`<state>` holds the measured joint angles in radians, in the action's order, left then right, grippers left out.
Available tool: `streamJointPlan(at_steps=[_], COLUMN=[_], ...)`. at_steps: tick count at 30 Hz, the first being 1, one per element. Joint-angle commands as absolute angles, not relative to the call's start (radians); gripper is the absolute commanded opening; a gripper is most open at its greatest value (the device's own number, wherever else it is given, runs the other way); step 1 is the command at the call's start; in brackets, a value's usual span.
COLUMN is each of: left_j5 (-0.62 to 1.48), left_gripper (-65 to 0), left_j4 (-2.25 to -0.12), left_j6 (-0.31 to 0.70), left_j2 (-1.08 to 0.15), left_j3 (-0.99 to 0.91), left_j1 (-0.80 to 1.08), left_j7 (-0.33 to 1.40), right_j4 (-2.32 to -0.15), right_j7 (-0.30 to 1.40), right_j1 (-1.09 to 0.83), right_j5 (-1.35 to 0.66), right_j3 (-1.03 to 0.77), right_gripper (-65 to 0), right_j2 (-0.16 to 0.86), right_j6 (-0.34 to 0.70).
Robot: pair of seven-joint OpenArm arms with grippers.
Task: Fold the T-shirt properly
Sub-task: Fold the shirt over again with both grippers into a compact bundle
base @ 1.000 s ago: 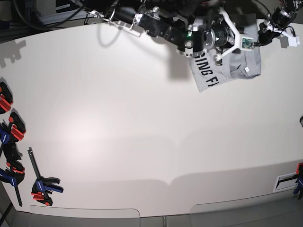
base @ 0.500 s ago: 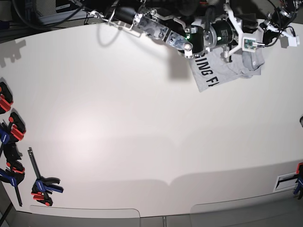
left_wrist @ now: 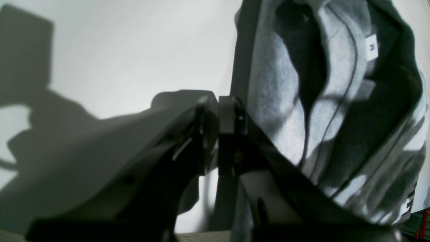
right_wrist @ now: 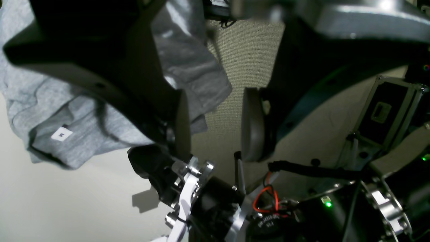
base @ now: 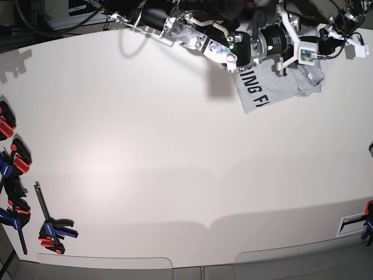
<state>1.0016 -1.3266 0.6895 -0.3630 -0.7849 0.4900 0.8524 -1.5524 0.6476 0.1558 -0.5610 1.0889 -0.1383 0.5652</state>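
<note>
We see the right tool [right_wrist: 215, 126] now standing apart, its two pads with a clear gap between them and no cloth in that gap, whereas a moment ago it was closed; the grey fabric hangs just beside one pad rather than inside the grip. The T-shirt [base: 274, 87] lies bunched at the far edge of the tabletop [base: 175, 175], under both arms, with part of its black lettering facing up, and its right-hand portion has slumped lower than a second ago. The left tool [left_wrist: 218, 134] is narrow, nearly closed; whether it pinches any cloth we cannot tell. We judge the right side has let go, so the shirt remains crumpled and needs spreading out before folding.
</note>
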Motion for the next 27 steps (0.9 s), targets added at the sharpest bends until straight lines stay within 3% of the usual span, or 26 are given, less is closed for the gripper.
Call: streamJointPlan(at_steps=[1,5,6,8,9,12,15,27], left_j5=[1.012,1.012,1.012,1.012,1.012,1.012,1.012,1.012], left_gripper=[-60.8,-60.8,-60.8,-60.8,-60.8,-60.8,-60.9,-60.9], left_j4=[-1.341,-1.341,-1.341,-1.341,-1.341,-1.341,-1.341,-1.341], left_j6=[0.698,0.698,0.698,0.698,0.698,0.698,0.698,0.698], left_j2=[-0.382,-0.382,-0.382,-0.382,-0.383,-0.382,-0.382,-0.382], left_j3=[-0.791,-0.791,-0.791,-0.791,-0.791,-0.791,-0.791,-0.791], left_j1=[0.496,0.496,0.496,0.496,0.496,0.496,0.496,0.496], left_j7=[0.840,0.839,0.839,0.839,0.839,0.835,0.825,0.813], right_j4=[-1.571,-1.571,-1.571,-1.571,-1.571,-1.570,-1.553,-1.191], right_j7=[0.607,0.582,0.582,0.588,0.595,0.611,0.618,0.690], right_j1=[0.172,0.190,0.201,0.222,0.232,0.252,0.272,0.324], right_j5=[-0.588,-0.562,-0.532,-0.438,-0.391,-0.311,-0.323,-0.290], right_j3=[1.086,1.084,1.078,1.058,1.042,0.997,0.978,1.087], right_gripper=[-41.0,-41.8,-44.7,-63.5,-65.0,-65.0,-65.0,-65.0], right_j2=[-0.157,-0.157,-0.157,-0.157,-0.157,-0.157,-0.157,-0.157], right_j6=[0.581,0.581,0.581,0.580,0.580,0.585,0.698,0.698])
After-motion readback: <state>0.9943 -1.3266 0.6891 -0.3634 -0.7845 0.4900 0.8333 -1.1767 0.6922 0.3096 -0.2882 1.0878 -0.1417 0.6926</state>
